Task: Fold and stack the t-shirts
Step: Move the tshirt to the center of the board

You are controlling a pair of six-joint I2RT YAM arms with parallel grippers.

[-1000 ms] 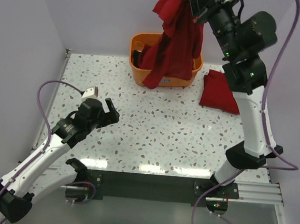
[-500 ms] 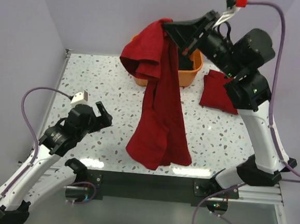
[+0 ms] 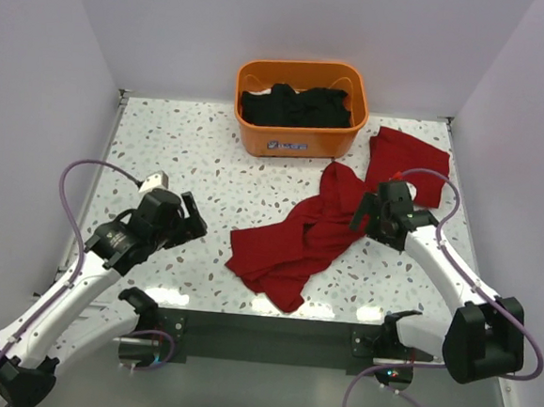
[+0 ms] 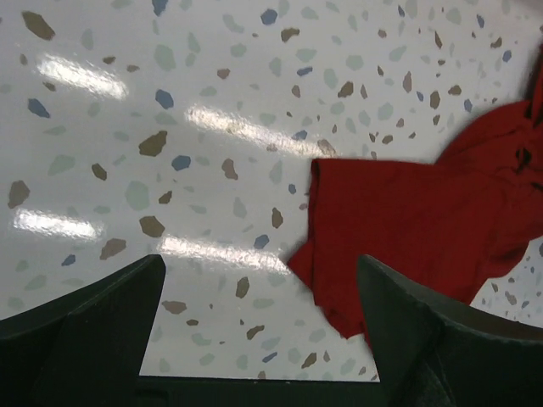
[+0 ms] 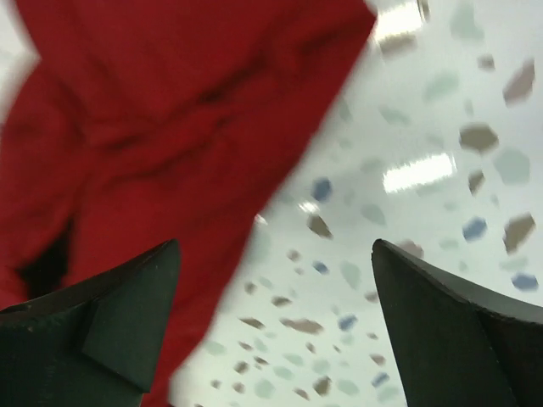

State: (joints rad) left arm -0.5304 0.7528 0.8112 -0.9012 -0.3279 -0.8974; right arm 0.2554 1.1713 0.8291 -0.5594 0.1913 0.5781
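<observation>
One dark-red t-shirt (image 3: 297, 239) lies crumpled across the middle of the table, running from near my right gripper down toward the front edge. Another red t-shirt (image 3: 394, 152) lies flatter at the back right, partly behind my right arm. My right gripper (image 3: 364, 211) is low over the upper end of the crumpled shirt, open and holding nothing. In the right wrist view that shirt (image 5: 161, 119) fills the upper left, blurred. My left gripper (image 3: 192, 218) stands open left of the shirt. Its wrist view shows the shirt's lower end (image 4: 416, 220) ahead to the right.
An orange basket (image 3: 300, 142) with black cloth (image 3: 294, 106) inside stands at the back centre. White walls close in the table on the left, back and right. Purple cables loop beside both arms.
My right arm swung down from high above the basket and opened. The red shirt it held now lies on the table. My left gripper shifted only slightly.
</observation>
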